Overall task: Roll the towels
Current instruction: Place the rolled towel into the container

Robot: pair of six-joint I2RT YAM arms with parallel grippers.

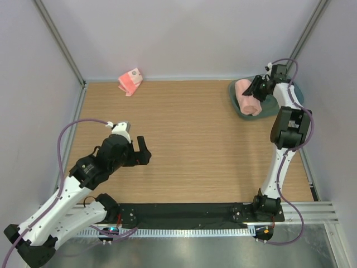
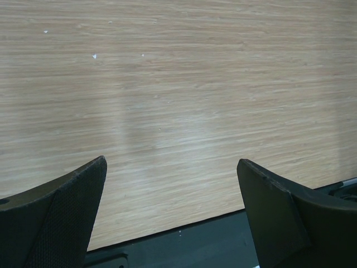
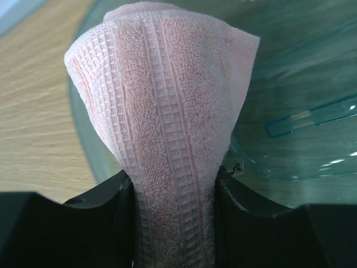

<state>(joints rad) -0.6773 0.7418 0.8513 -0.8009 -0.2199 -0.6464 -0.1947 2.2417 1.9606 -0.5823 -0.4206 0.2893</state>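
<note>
A rolled salmon-pink towel (image 1: 247,97) lies over a teal tray (image 1: 236,103) at the back right of the table. My right gripper (image 1: 257,89) is shut on this towel; in the right wrist view the textured pink towel (image 3: 167,128) is squeezed between both fingers (image 3: 111,206) above the tray (image 3: 301,84). A second, smaller pink towel (image 1: 130,81) with reddish stripes and a white round mark sits crumpled at the back left by the wall. My left gripper (image 1: 140,151) hovers wide open over bare wood at the near left, its fingers (image 2: 72,206) holding nothing.
White walls with metal posts enclose the wooden table (image 1: 184,139). A black strip (image 1: 184,215) runs along the near edge by the arm bases; the same black strip (image 2: 184,245) shows below the left fingers.
</note>
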